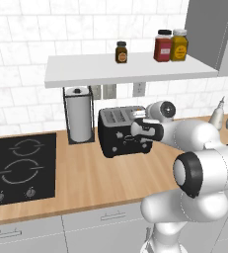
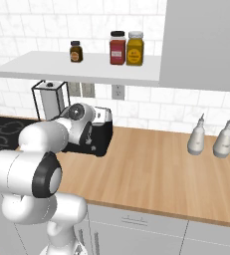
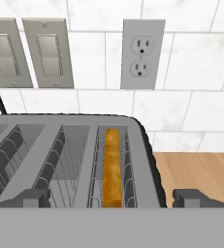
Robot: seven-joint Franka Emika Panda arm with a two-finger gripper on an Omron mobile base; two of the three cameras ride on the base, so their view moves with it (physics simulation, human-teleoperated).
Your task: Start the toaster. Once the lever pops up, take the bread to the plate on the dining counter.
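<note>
Above the toaster [image 3: 70, 160], the gripper [image 3: 113, 196] is hovering with jaws apart, the bread [image 3: 112, 167] lying lengthwise directly ahead in its rightmost slot.

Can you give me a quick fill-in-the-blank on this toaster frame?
1. The golden-brown bread slice sits in the black boxy toaster's ____ slot in the hand view.
2. The white shelf holds ____ jars.
3. The two-finger gripper is ____ above the toaster.
4. The paper towel roll stands between toaster and black ____.

Missing: rightmost; three; open; cooktop
</note>
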